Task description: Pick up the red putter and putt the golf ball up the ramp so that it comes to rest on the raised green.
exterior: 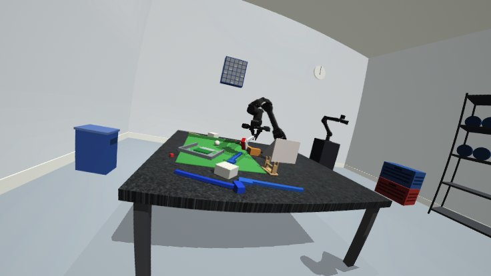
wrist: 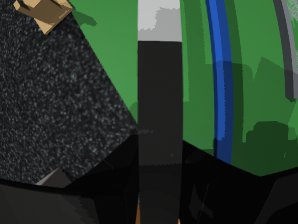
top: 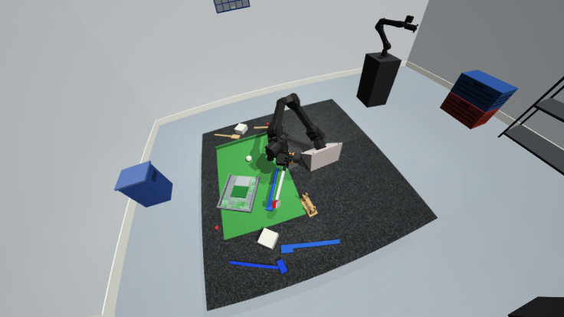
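The red putter has a red-and-white head (top: 276, 204) (exterior: 243, 143), a white shaft (top: 280, 183) (wrist: 160, 15) and a dark grip. My gripper (top: 284, 167) (exterior: 255, 136) (wrist: 150, 141) is shut on the grip. The putter is held above the green mat (top: 291, 208) (exterior: 249, 167), its head toward the front of the table. The white golf ball (top: 248, 158) (exterior: 217, 143) lies on the mat, left of and behind the putter head. The grey-walled ramp piece (top: 255, 193) (exterior: 181, 150) stands in front of the ball, with the dark green square (top: 238, 191) (exterior: 203, 150) inside it.
A blue club (top: 273, 189) (exterior: 235, 157) (wrist: 220, 100) lies on the mat beside the putter. A wooden stand (top: 309, 208) (exterior: 269, 169) (wrist: 47, 17) is at the mat's right edge, a pale slab (top: 326, 157) (exterior: 287, 151) behind it. A white block (top: 267, 238) (exterior: 226, 170) and two blue clubs lie in front.
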Robot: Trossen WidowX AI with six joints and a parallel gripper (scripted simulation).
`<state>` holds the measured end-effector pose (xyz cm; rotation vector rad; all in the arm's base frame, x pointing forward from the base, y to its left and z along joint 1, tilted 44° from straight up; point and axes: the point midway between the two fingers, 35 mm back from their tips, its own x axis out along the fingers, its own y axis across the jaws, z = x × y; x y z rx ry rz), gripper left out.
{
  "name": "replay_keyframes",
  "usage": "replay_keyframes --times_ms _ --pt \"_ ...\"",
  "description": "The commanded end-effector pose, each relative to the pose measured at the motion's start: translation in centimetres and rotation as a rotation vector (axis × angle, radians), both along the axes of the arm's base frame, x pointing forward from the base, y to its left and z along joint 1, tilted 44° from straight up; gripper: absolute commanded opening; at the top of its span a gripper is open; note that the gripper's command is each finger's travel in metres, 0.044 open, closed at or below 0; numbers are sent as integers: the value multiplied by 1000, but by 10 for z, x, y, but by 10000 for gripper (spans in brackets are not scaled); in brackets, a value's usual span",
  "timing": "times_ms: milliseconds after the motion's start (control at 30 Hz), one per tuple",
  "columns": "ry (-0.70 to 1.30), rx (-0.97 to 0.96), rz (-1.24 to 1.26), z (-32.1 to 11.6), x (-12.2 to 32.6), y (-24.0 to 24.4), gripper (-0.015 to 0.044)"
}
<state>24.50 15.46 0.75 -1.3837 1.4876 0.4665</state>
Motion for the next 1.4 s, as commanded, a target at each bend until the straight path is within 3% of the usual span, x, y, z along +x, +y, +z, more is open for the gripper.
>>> replay_keyframes --times_ms 0,933,1367 --pt "-106 19 -144 20 9 -13 0" --pt "-887 95 -1147 146 16 -139 0" --pt "-907 98 -1170 136 19 -153 0"
